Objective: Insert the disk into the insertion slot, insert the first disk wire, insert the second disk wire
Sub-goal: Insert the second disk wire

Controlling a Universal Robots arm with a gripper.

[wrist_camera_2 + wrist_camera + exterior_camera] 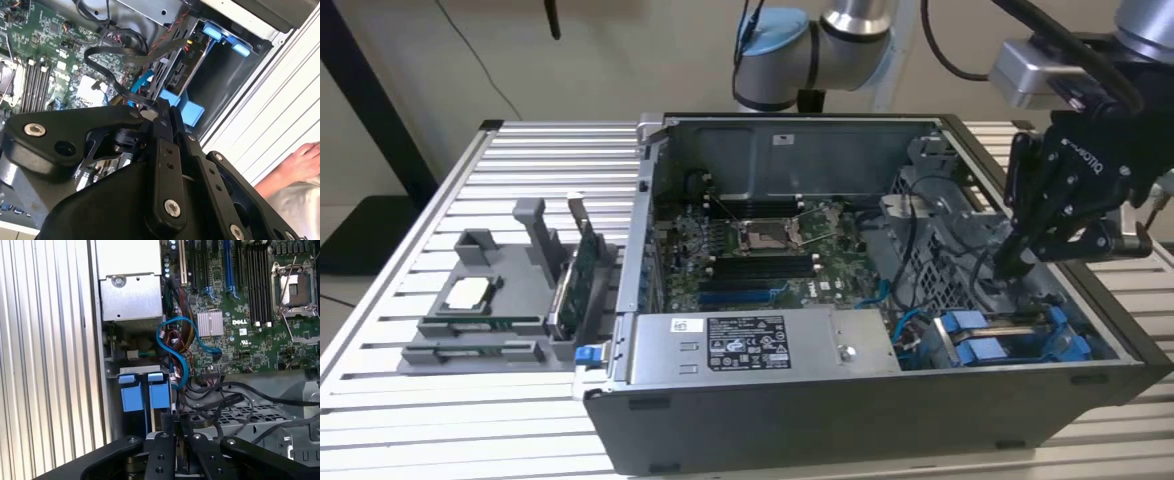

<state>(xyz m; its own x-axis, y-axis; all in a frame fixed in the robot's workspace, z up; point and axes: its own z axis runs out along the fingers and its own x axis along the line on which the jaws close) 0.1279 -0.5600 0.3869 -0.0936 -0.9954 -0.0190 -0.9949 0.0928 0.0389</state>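
My gripper (pixel 1009 266) reaches down into the open computer case at the exterior view's right, above the insertion slot (pixel 1062 303). The disk's end (pixel 176 75) sits in this dark bay, its blue carrier (pixel 188 113) just past my fingertips. The blue tabs (pixel 145 394) of the bay lie close in front of the fingers in the first wrist view. The gripper (pixel 162 106) looks shut on the end of a black flat disk wire (pixel 107 67), which loops back over the board. More black wires (pixel 227 401) run beside the gripper (pixel 178 429).
A grey labelled power-supply box (pixel 734 345) fills the case's front, with the motherboard (pixel 761 250) behind it. A blue cable (pixel 172 335) curls beside the bay. A grey fixture with parts (pixel 494 300) stands on the ribbed table. A person's hand (pixel 300 160) rests outside the case.
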